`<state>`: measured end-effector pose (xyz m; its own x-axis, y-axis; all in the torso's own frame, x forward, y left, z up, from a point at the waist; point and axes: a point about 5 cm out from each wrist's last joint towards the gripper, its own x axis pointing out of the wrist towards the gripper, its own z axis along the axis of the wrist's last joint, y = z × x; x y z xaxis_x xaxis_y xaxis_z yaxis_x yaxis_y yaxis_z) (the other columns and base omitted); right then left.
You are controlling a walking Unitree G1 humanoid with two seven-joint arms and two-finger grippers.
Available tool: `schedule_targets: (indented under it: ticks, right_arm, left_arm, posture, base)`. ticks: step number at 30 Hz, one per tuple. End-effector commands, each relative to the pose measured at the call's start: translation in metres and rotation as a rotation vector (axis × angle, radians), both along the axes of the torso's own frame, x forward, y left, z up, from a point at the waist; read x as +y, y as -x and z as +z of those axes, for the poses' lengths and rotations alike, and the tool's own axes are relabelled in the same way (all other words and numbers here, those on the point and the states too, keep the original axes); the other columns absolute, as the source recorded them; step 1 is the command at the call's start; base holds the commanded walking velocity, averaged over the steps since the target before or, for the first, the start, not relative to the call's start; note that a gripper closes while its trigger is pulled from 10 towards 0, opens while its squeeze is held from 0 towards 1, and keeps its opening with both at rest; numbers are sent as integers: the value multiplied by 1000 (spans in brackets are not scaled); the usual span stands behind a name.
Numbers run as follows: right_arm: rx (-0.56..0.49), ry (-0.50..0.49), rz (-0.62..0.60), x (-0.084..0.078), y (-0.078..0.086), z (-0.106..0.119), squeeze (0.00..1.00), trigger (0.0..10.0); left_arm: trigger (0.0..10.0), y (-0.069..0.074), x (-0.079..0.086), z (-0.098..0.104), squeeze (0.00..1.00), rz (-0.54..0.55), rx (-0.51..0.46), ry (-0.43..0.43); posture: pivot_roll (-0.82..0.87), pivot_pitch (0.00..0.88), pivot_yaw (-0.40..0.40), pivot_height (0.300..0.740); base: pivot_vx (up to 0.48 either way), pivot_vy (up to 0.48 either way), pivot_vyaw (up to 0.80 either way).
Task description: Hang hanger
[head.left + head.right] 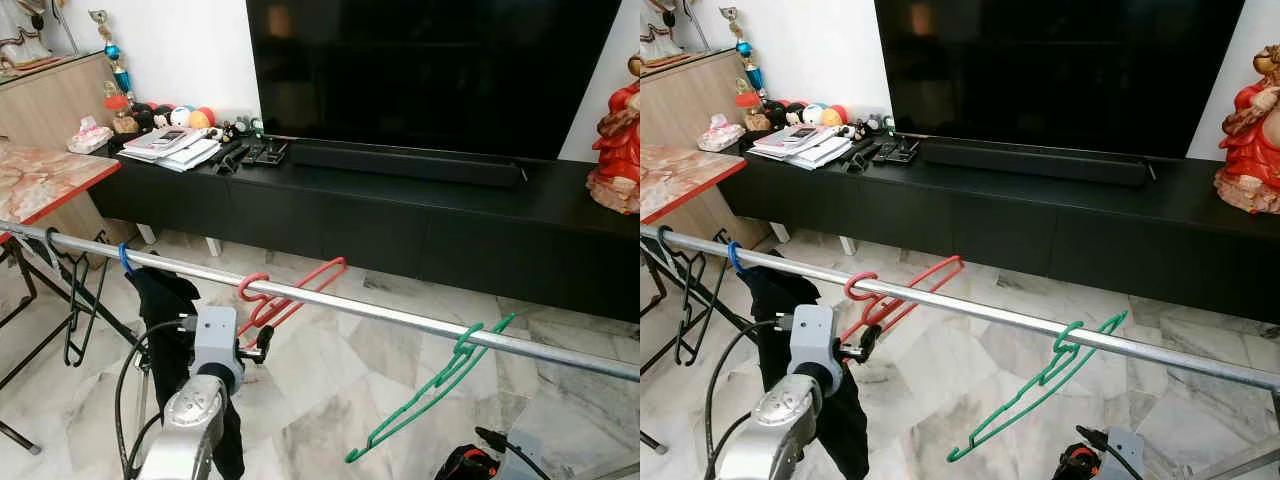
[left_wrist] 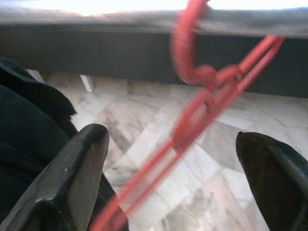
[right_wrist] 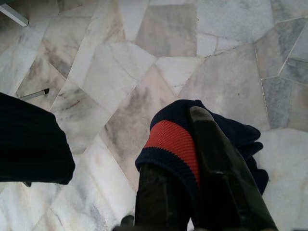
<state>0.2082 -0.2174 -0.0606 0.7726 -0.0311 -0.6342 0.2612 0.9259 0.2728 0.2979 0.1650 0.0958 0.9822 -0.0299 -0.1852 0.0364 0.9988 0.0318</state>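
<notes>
A red hanger (image 1: 290,295) hangs by its hook on the metal rail (image 1: 400,318) that crosses the view. My left gripper (image 2: 171,138) is open just below the rail, and the hanger's neck passes between its fingers (image 2: 82,159) without touching them. A green hanger (image 1: 440,385) hangs further right on the rail. My right gripper (image 3: 178,144) is well above the floor, shut on a navy cloth with a red stripe (image 3: 171,139); it also shows at the bottom edge (image 1: 465,465).
A black garment on a blue hook (image 1: 165,305) and black hangers (image 1: 75,300) hang at the rail's left end. Behind stands a black TV console (image 1: 400,215) with a TV (image 1: 430,70). A marble-topped table (image 1: 40,180) is at the left.
</notes>
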Motion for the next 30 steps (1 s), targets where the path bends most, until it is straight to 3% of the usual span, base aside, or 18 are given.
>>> schedule_targets:
  ticks: [1, 9, 14, 28, 30]
  right_arm:
    - [-4, 1, 7, 0, -3, 2, 0, 10000]
    - [-3, 3, 15, -1, -4, 2, 0, 10000]
    - [1, 4, 29, 0, -4, 2, 0, 10000]
    - [3, 13, 42, 0, -5, 2, 0, 10000]
    - [4, 16, 45, -1, -5, 3, 0, 10000]
  left_arm:
    - [10000, -2, 6, 0, 0, 18, 16, -13]
    - [10000, -4, 11, -1, 0, 17, 33, -34]
    - [10000, -3, 1, -12, 0, -83, 111, -53]
    - [10000, -14, -16, -16, 0, -82, 123, -33]
    - [10000, -17, -27, -20, 0, -103, 142, -18]
  posture:
    - [118, 0, 27, 740]
    - [115, 0, 25, 740]
    - [112, 0, 24, 740]
    - [107, 0, 14, 740]
    - [109, 0, 10, 740]
  base:
    - [0, 0, 0]
    - [0, 0, 0]
    - [0, 0, 0]
    - [0, 0, 0]
    - [0, 0, 0]
